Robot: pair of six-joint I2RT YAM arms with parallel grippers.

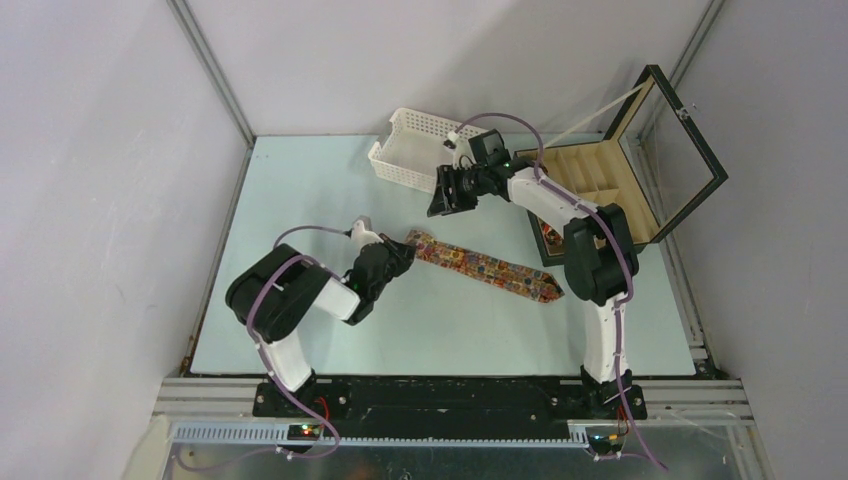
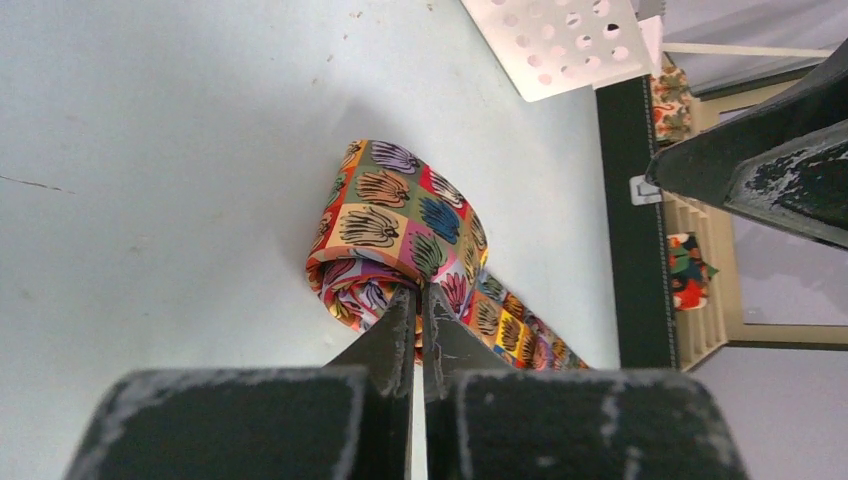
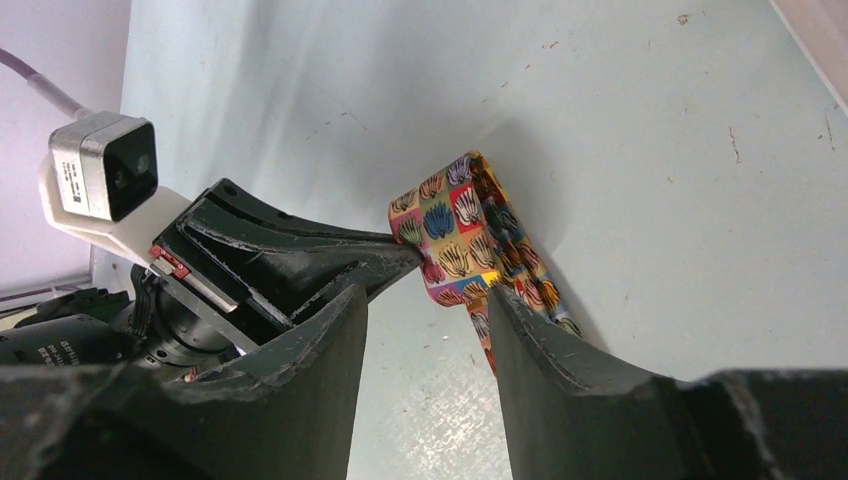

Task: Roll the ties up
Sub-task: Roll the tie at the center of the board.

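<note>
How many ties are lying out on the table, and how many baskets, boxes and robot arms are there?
patterned tie: 1
white basket: 1
black box: 1
robot arms, left and right: 2
total: 5

Both arms have black joint housings and white link tubes: left arm (image 1: 290, 300), right arm (image 1: 592, 262). A purple cable (image 1: 505, 117) loops along each, down to the bases. Bases bolted to a black plate (image 1: 450, 396). Jaws matte black, edges scuffed grey. Left wrist camera (image 3: 105, 172): silver-white box, black lens. Small red tab (image 3: 168, 262) below it. White print on motor body (image 3: 60, 350), probably a model label, too blurred to read.
</note>
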